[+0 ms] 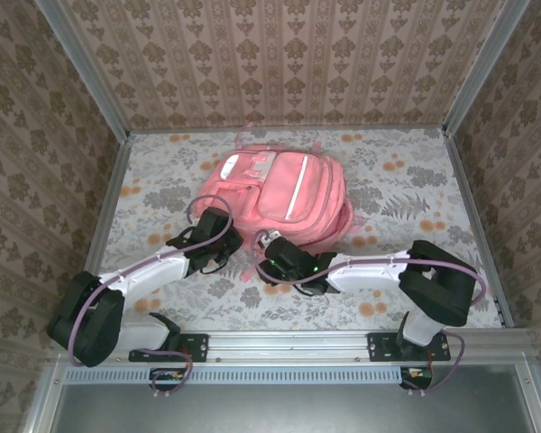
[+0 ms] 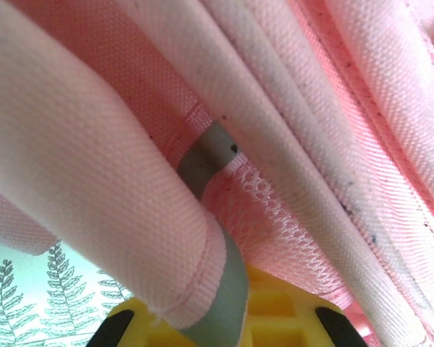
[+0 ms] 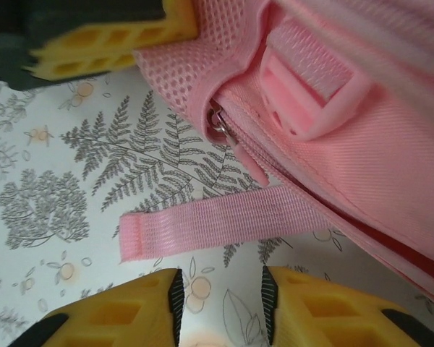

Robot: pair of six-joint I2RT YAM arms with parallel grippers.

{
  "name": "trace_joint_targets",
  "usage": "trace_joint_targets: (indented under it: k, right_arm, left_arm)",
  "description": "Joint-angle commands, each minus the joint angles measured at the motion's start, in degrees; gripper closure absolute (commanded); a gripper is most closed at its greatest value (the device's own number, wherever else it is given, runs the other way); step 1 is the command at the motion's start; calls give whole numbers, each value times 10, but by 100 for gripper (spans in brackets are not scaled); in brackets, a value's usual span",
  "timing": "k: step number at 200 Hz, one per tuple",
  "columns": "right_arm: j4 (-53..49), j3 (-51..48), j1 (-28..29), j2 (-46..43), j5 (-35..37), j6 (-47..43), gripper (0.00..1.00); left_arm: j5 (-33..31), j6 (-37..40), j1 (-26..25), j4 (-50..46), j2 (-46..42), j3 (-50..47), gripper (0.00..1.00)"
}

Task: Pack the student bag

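Bag [image 1: 284, 194] of woven pink cloth and mesh is flanked by right gripper [image 3: 220, 293], jaws parted, and left gripper [image 1: 216, 219], jaws closed on the cloth.

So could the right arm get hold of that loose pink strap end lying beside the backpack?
Probably yes. The right gripper is open, and the webbing strap lies just ahead of its fingertips with nothing between them. The strap lies flat on the tablecloth, though, so pinching it might be awkward.
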Motion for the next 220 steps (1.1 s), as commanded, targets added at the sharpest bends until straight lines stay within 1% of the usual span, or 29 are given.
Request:
trace_joint_targets:
  k: [1, 29, 45, 98, 153, 162, 174, 198, 220]
  right_arm:
    - [53, 12, 2, 37, 23, -7, 65]
    - [67, 25, 1, 72, 69, -10, 64]
    - [74, 36, -1, 85, 80, -19, 63]
    - [89, 72, -9, 119, 72, -42, 61]
    - [111, 86, -15, 131, 58, -49, 64]
    - [114, 88, -15, 131, 55, -50, 68]
    - [116, 89, -15, 130, 54, -50, 76]
    - [112, 81, -15, 114, 57, -47, 100]
    - [101, 60, -15, 82, 69, -43, 100]
  left_arm:
    - [-21, -7, -6, -32, -27, 19, 96]
    - [-23, -13, -7, -39, -34, 21, 95]
    - [-20, -14, -6, -42, -33, 22, 95]
    - [-16, -22, -7, -36, -28, 22, 95]
    - [-8, -28, -11, -30, -18, 24, 95]
    - [-8, -27, -11, -31, -17, 25, 95]
    - [-7, -27, -12, -32, -16, 27, 95]
    - [-11, -24, -12, -36, -16, 28, 95]
    - [-16, -21, -6, -42, -18, 27, 97]
